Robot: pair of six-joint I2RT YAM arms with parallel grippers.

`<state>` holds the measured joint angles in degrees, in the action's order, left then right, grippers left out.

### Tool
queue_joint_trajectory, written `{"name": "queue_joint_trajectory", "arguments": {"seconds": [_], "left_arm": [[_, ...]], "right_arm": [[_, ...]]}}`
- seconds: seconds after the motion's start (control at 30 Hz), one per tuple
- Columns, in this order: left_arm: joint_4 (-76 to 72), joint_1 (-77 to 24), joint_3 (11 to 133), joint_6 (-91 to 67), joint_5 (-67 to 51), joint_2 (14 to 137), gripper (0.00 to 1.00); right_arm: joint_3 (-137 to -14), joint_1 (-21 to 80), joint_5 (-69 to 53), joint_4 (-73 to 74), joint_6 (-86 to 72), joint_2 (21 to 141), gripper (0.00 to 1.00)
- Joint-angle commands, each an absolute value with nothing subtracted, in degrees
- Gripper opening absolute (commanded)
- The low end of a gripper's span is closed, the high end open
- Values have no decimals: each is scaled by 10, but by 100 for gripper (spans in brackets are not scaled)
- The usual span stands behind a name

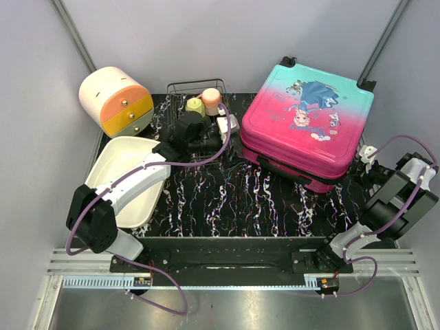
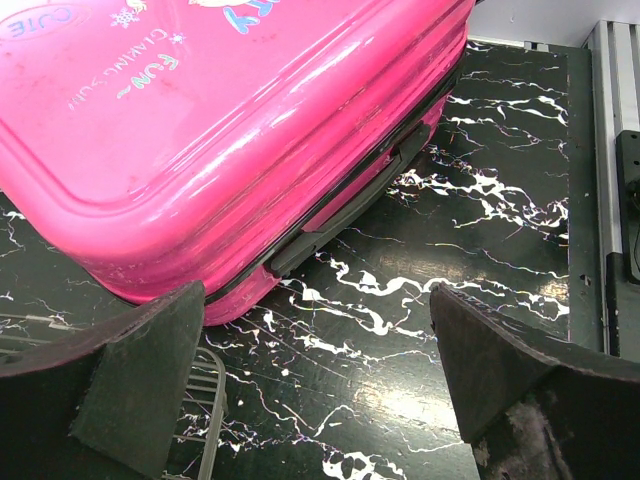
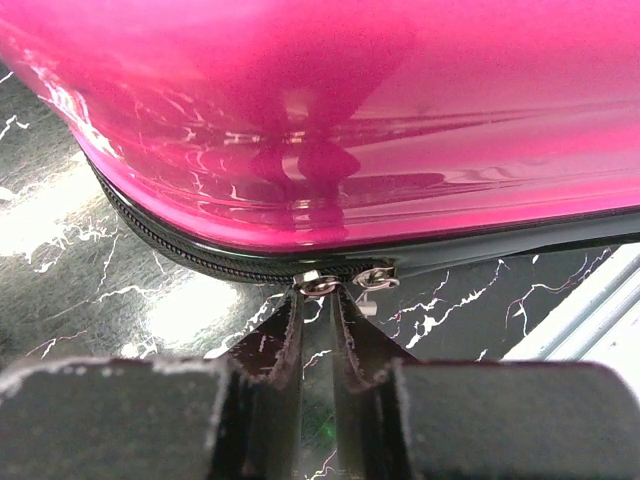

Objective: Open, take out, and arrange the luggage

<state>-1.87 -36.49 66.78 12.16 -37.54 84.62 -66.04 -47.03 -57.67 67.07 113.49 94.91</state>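
Opening step: the shut luggage (image 1: 306, 120) lies upper right on the tabletop (image 1: 227, 199), your right tool (image 3: 316, 375) pinching its silver zipper pulls (image 3: 290, 340) at the lower-right corner, your left tool (image 2: 315, 320) gaping wide beside the pink edge. Next, by the look of it, you must draw the pulls along the track (image 3: 180, 255) without slipping. The lid (image 2: 200, 90) reads "FUN" and "CUTE"; the smaller lettering is only partly legible.

The table (image 1: 234, 199) has a black top veined with white. The suitcase (image 1: 302, 124) lies flat on its right rear part, lid up. A white basin (image 1: 117, 161) sits at the left edge. A wire basket (image 1: 180, 87) stands at the rear middle, and a round drawer box (image 1: 113, 100) at the left rear corner.
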Motion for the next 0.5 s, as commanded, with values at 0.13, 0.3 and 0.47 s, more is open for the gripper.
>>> {"name": "queue_joint_trajectory", "arguments": {"seconds": [0.13,0.3,0.47], "left_arm": [[-54,-364,686,123,-386,854,99],[-52,-365,684,122,-382,852,98],[-54,-365,678,116,-381,846,98]], "right_arm": [[-647,-460,-594,716,1194,911,4],[-621,-460,-593,767,1216,882,0],[-595,-464,-569,784,1211,851,0]]}}
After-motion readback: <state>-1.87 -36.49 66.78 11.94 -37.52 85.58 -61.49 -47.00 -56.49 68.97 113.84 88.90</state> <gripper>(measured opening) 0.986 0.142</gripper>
